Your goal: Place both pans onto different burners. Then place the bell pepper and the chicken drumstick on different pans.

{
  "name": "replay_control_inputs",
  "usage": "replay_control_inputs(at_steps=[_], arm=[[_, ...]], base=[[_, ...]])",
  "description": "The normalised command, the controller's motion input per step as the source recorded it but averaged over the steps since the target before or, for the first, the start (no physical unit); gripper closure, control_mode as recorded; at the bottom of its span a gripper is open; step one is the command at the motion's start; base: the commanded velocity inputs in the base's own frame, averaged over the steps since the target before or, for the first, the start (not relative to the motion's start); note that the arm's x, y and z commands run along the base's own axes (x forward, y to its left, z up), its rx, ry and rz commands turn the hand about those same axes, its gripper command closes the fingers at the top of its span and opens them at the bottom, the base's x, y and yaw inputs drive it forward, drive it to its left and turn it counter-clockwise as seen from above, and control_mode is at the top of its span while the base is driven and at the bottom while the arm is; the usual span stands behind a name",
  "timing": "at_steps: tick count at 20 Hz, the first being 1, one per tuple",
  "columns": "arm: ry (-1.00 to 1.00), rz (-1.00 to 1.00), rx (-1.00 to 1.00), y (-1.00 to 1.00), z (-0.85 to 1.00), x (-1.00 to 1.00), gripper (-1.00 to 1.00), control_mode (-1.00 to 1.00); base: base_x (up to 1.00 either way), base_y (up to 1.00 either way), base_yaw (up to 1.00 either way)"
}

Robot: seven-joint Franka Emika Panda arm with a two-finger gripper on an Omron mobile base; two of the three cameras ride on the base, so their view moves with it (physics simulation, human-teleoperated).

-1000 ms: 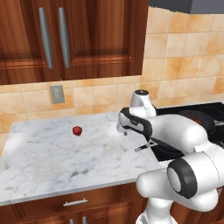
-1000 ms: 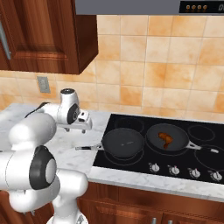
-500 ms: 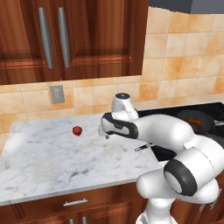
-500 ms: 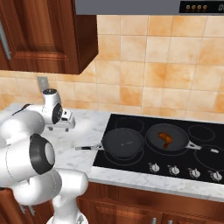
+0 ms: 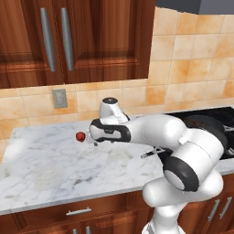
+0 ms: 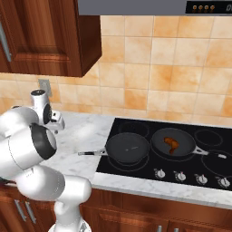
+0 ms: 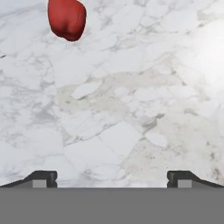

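1. The white arm is reaching out to the left over the marble counter (image 5: 55, 169), and its gripper (image 5: 95, 142) is hanging just to the right of the bell pepper (image 5: 81, 136), close to it but not touching.
2. In the hand view the gripper (image 7: 112, 177) is pointing down at the marble, its two dark fingertips (image 7: 43, 177) standing far apart, released and grasping nothing.
3. The bell pepper (image 7: 66, 18) is sitting on the stone at the top left of that view, off to one side of the gap between the fingertips and well clear of them.
4. On the right, the glossy black cooktop (image 6: 136, 170) is carrying both pans, each one lying over its own burner ring.
5. The left pan (image 6: 127, 147) is sitting on the near left burner with nothing in it, its slim handle (image 6: 93, 153) sticking out leftwards over the edge of the counter.
6. The right pan (image 6: 174, 141) is sitting just beside it, a little farther back, its handle pointing right.
7. The chicken drumstick (image 6: 171, 144) is lying inside the right pan, near its middle.
8. A row of small silver knobs (image 6: 180, 175) is running along the near edge of the cooktop.
9. From the left base view, one dark pan (image 5: 205, 128) is showing behind the arm's elbow on the far right.
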Motion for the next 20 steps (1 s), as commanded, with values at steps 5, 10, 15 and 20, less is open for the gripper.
replay_control_inputs(at_steps=[5,10,15,20], arm=[[0.00,0.05,0.00,0.19,0.00,0.40,-1.00,-1.00],[0.00,0.06,0.00,0.30,-0.03,0.26,-1.00,-1.00],[0.00,0.08,0.00,0.27,-0.08,0.13,-1.00,-1.00],[0.00,0.07,0.00,0.24,-0.12,0.19,-1.00,-1.00]], base=[[0.00,0.00,0.00],[0.00,0.00,0.00],[0.00,0.00,0.00],[0.00,0.00,0.00]])
